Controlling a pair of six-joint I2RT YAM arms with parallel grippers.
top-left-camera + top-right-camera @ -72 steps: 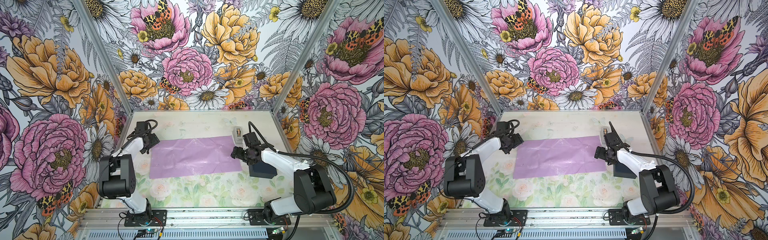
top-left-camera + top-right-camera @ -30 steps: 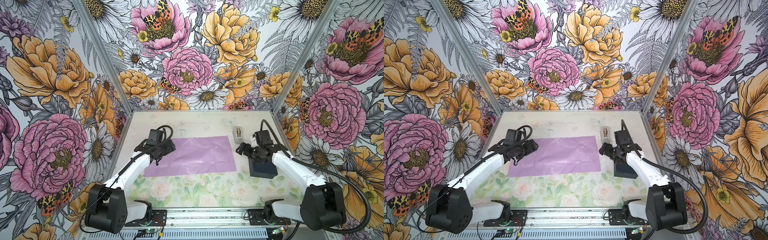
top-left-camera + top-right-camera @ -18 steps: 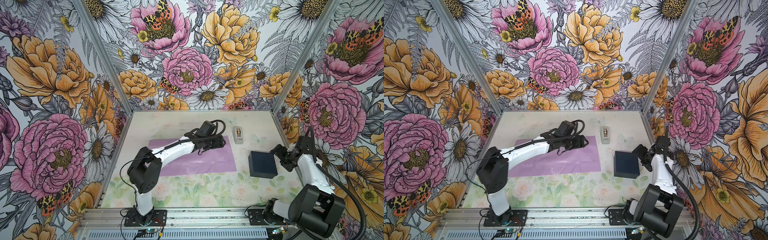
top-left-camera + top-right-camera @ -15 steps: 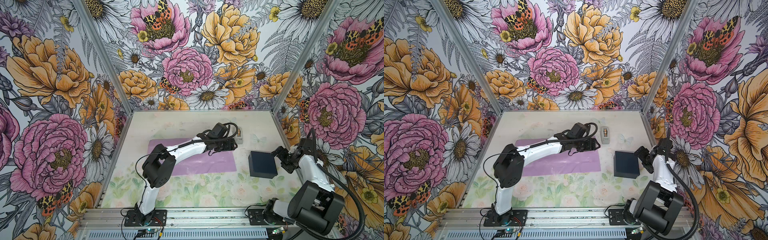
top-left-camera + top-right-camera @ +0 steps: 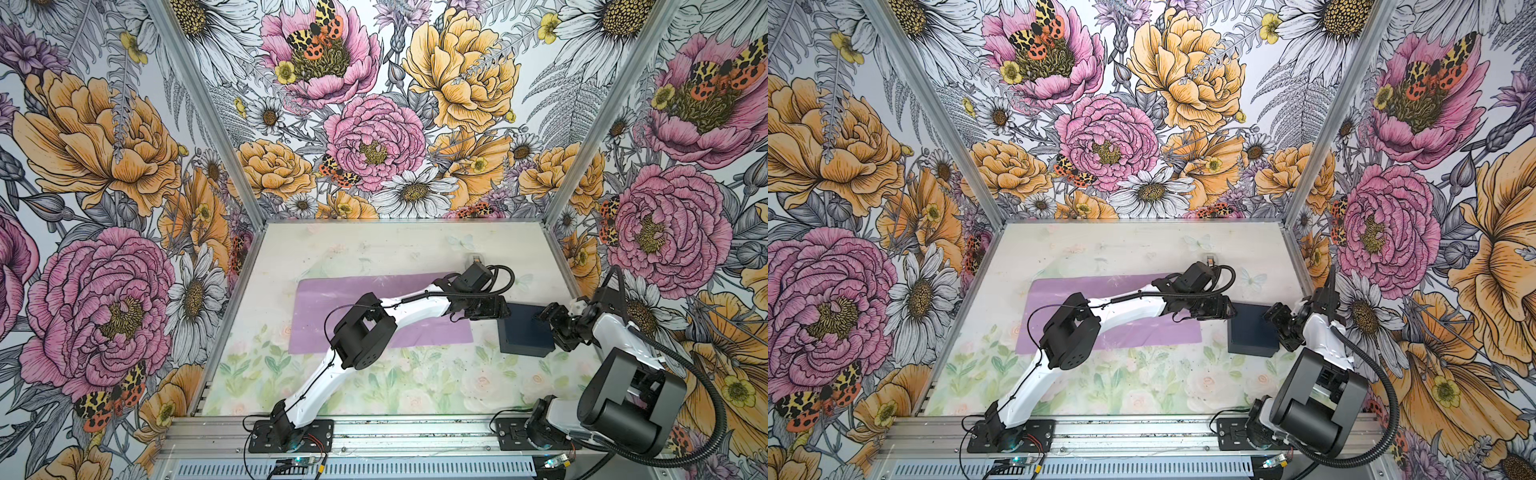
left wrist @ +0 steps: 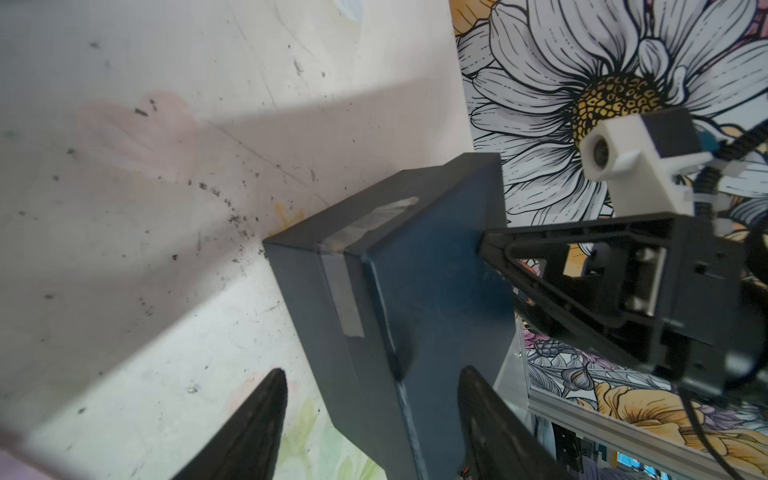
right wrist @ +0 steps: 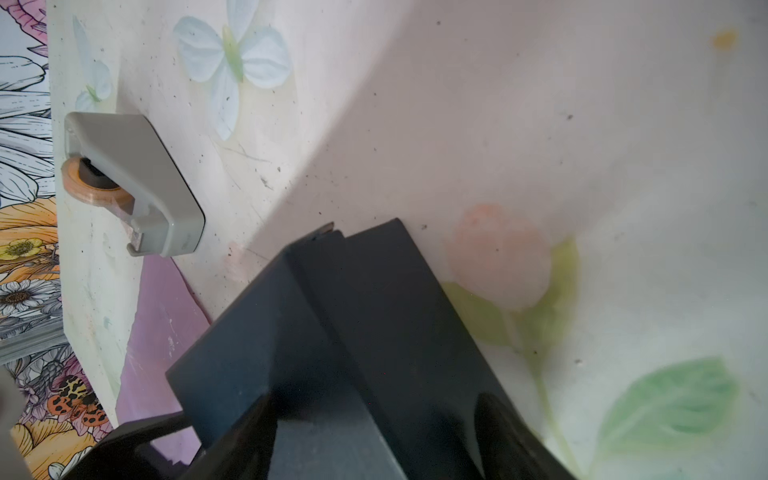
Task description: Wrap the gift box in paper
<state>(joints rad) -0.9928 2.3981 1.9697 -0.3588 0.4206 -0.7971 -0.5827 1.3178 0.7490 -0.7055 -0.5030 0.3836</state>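
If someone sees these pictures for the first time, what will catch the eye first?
The huge flower wallpaper all around the cell strikes first. On the right of the table, the left gripper and the right gripper flank the navy gift box, with the left arm stretched across the lilac paper lying flat mid-table.

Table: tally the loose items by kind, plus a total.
gift box: 1
paper: 1
tape dispenser: 1
Total: 3
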